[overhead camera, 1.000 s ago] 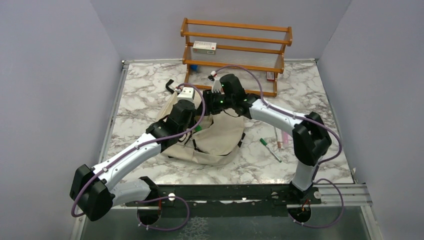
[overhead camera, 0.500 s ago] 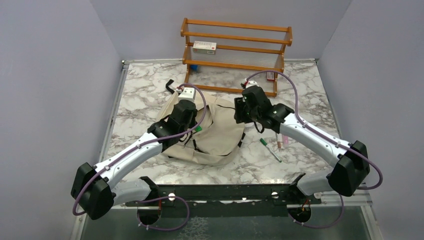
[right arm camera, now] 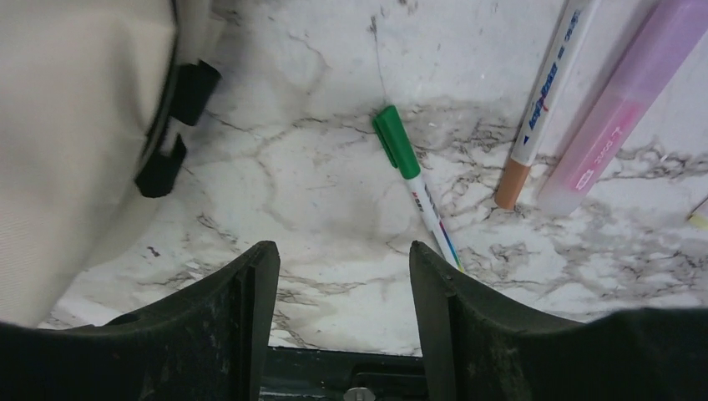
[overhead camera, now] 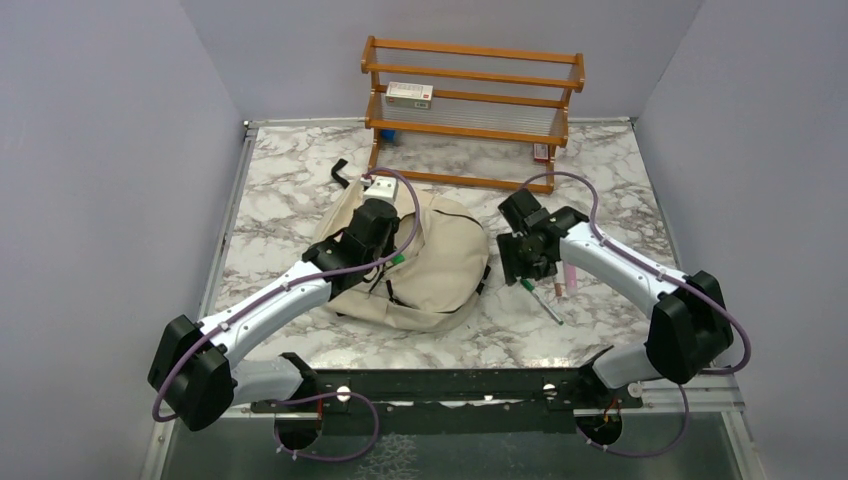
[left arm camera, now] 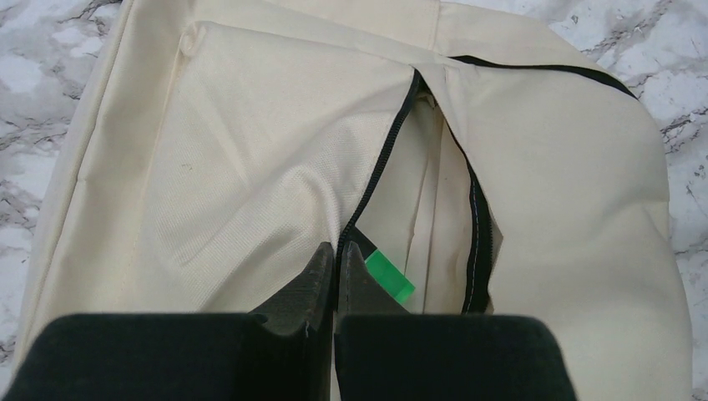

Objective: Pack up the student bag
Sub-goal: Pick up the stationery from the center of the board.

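soft cream canvas backpack (overhead camera: 450,262) lies flat, handle end pointing far-left, zip gaping; left gripper (left arm camera: 336,251) pinches its zip edge, right gripper (right arm camera: 342,252) spread wide.

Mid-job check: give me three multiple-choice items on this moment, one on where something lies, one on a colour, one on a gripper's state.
1. Where does the green-capped pen lie?
A. inside the student bag
B. on the marble table, to the right of the bag
C. between the fingers of the left gripper

2. What colour is the tab beside the left gripper's fingertips?
A. red
B. blue
C. green

3. How does the right gripper stand?
A. open, holding nothing
B. shut on the pen
C. shut on a bag strap

Answers:
1 B, the pen rests on bare marble beside the bag.
2 C, the left wrist view shows a bright green tab at the zipper edge.
3 A, its fingers stand apart with only marble between them.
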Robot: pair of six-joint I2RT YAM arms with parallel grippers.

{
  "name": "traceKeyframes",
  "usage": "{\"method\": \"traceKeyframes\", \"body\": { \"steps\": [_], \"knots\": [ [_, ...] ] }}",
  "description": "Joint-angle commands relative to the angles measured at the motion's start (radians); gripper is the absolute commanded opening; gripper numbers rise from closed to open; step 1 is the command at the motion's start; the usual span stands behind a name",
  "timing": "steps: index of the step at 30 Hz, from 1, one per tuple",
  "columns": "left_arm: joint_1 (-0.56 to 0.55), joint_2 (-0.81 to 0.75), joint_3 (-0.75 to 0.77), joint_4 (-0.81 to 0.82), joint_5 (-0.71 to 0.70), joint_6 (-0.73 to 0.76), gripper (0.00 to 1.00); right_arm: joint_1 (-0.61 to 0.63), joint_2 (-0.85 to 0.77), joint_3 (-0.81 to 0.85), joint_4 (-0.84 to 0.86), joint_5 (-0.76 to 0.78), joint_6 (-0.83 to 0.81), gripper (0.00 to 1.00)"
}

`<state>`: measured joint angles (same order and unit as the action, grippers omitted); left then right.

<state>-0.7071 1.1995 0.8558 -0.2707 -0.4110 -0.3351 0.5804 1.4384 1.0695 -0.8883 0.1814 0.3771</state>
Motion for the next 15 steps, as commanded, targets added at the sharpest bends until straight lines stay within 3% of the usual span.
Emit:
{"method": "traceKeyframes", "body": {
  "steps": [1,7,15],
  "knots": [
    [0.0,-0.002,0.032,0.04,0.035,0.008,0.0,-0.063,0.012,-0.054,-0.017,-0.123,0.005,0.64],
    [0.0,-0.013,0.038,0.04,0.038,0.012,0.0,-0.152,0.064,-0.084,0.085,-0.165,-0.008,0.66],
    [0.003,-0.017,0.042,0.038,0.037,0.025,0.0,-0.172,0.173,-0.084,0.128,-0.116,-0.026,0.66]
  ]
}}
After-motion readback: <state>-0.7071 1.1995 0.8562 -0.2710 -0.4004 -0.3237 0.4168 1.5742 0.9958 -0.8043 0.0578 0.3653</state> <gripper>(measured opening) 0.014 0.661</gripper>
